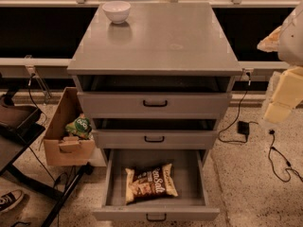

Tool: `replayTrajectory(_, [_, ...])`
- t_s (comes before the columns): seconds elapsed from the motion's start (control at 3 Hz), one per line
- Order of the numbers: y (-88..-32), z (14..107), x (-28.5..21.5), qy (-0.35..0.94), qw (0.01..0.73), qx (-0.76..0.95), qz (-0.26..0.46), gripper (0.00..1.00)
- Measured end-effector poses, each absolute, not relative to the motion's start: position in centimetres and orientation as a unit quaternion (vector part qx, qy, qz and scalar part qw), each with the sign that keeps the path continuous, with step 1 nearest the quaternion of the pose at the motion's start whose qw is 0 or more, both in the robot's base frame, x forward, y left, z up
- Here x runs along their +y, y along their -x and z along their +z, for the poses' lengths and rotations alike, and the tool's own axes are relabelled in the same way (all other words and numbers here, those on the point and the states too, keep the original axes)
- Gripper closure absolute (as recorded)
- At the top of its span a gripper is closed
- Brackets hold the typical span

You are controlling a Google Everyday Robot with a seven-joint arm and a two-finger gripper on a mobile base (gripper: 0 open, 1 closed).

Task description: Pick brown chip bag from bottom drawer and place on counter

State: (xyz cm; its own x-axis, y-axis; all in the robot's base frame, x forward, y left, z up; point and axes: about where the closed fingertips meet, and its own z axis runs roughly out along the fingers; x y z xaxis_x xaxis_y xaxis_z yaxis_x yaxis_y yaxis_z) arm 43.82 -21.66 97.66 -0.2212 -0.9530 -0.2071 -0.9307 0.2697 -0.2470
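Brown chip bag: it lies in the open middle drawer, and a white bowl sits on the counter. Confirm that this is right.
Wrong drawer. The camera view shows the brown chip bag lying in the bottom drawer, lowest of three, pulled open. The white bowl does sit on the counter. The gripper is at the view's right edge, beside the cabinet, apart from the bag.

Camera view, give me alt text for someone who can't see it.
A brown chip bag lies in the open bottom drawer of a grey cabinet, whose counter holds a white bowl. The robot's gripper hangs at the right edge, away from the drawer.
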Motion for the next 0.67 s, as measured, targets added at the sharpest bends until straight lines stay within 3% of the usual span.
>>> replayTrajectory(0.67, [-43.8, 96.6, -21.6, 0.600, 0.161, 0.783, -0.034, 0.00])
